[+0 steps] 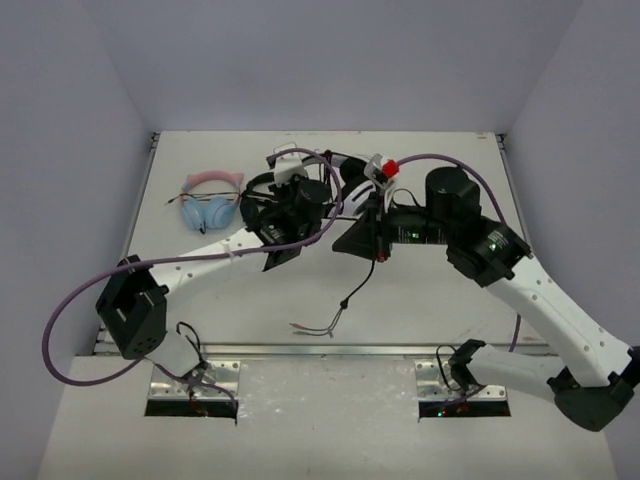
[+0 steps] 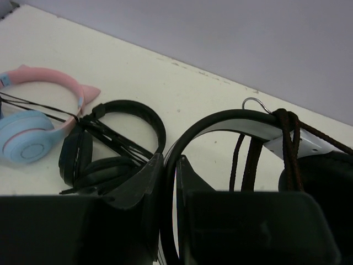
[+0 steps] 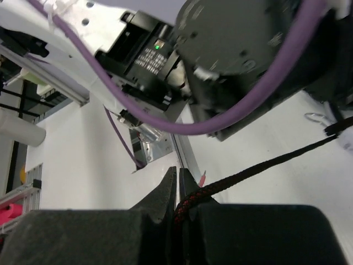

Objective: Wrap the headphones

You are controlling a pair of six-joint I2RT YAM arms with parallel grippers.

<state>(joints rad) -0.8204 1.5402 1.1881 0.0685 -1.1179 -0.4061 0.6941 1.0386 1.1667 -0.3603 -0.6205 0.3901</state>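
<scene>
Left fingers are pinched shut on the white headband of the headphones, around the middle of the desk and a bit toward the back. The cable is looped a few times round the band's right end. From there it runs tight across to the right fingers, which are closed on it, and its loose tail drops onto the desk out front.

Room-wise, the cat-ear pair and the black pair sit right beside each other, just left of the left fingers, and the back edge is close behind. Most of the open desk is in front and off to the right.

Both arms reach in from the near corners, angled inward, wrists almost meeting mid-desk.
</scene>
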